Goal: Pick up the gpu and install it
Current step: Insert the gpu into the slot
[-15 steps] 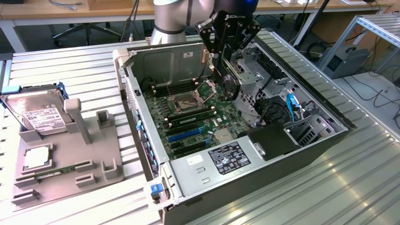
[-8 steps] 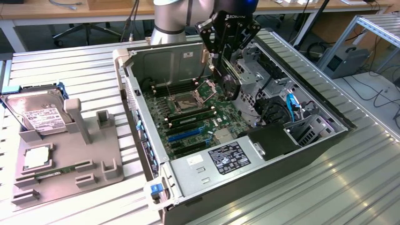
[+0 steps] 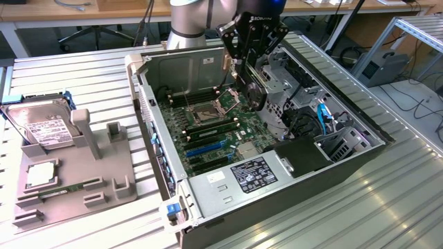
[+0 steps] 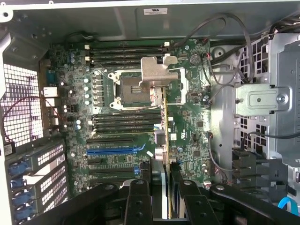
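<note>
Exterior view: gpu (image 3: 260, 97) in gripper (image 3: 244, 65), edge-down above open case (image 3: 207, 188)

Arm (image 3: 188, 21): cut off by top edge of exterior view, upper links out of picture. Gpu (image 3: 260, 96) hangs under gripper (image 3: 254, 59). Card's upper edge buried between clamped fingers (image 4: 139, 201), so I cannot see contact itself. Card's lower edge is lost against dark interior; touching motherboard (image 3: 235, 122) or above it, I cannot tell. In wrist view card stands edge-on, both faces hidden; finger bases cut by picture edge. Hard drive (image 3: 43, 128): label text too small for me. Case (image 3: 298, 202): near corner cut by bottom edge.
</note>
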Action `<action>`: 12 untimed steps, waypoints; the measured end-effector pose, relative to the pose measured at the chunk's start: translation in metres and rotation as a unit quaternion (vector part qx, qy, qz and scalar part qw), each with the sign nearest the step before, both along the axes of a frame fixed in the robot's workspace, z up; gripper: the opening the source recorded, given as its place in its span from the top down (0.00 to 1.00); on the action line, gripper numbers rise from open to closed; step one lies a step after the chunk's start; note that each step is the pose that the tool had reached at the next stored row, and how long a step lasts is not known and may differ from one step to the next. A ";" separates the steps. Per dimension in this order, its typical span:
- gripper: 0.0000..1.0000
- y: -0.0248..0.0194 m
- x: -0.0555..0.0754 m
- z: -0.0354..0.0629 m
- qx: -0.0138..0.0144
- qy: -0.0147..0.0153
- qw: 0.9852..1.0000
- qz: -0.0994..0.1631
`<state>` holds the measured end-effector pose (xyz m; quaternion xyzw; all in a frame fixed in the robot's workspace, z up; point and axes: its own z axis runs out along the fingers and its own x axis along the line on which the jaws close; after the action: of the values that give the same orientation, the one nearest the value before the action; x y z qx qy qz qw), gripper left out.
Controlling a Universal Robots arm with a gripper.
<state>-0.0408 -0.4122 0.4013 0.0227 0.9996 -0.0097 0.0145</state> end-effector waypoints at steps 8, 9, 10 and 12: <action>0.73 0.0000 0.000 0.0000 0.000 0.000 1.000 0.004; 0.73 0.0000 0.000 0.0000 0.000 0.000 1.000 0.005; 0.73 0.0000 0.000 0.0000 0.000 0.000 1.000 0.005; 0.73 0.0000 0.000 0.0000 0.000 0.000 1.000 0.006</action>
<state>-0.0409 -0.4122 0.4013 0.0166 0.9997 -0.0096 0.0145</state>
